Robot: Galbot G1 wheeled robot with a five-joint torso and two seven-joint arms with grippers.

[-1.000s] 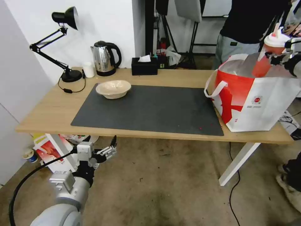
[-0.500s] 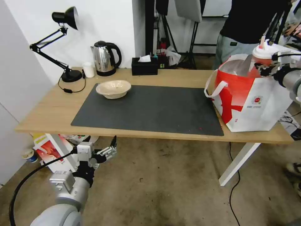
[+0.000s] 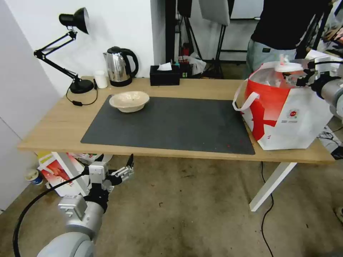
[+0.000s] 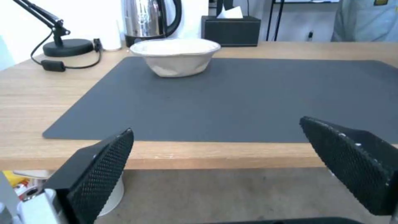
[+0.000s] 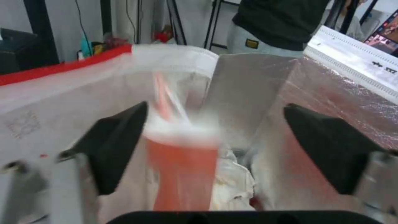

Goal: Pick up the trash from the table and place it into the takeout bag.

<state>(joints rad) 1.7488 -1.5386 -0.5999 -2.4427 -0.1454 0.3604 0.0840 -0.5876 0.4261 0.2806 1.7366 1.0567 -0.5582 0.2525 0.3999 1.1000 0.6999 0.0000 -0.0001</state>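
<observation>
The red drink cup [image 5: 182, 168] with its white lid [image 3: 287, 66] and straw sits blurred inside the mouth of the takeout bag [image 3: 296, 117], which stands at the table's right end. My right gripper [image 3: 303, 75] hovers over the bag's rim, open, its fingers [image 5: 118, 146] wide apart on either side of the cup and clear of it. A shallow beige bowl [image 3: 129, 100] rests on the dark mat's far left corner. My left gripper [image 3: 115, 167] hangs open in front of the table's [image 3: 57, 125] front edge, facing the bowl [image 4: 175, 56].
A steel kettle [image 3: 119, 66], a black tissue box [image 3: 164, 75], a small white cup [image 3: 101, 79] and a black desk lamp [image 3: 71, 50] line the table's back. A person stands behind the bag. Printed boxes [image 3: 57, 171] lie on the floor under the table's left end.
The right gripper has come down from above the bag to its rim and opened; the red cup has dropped into the bag. The left arm has not moved.
</observation>
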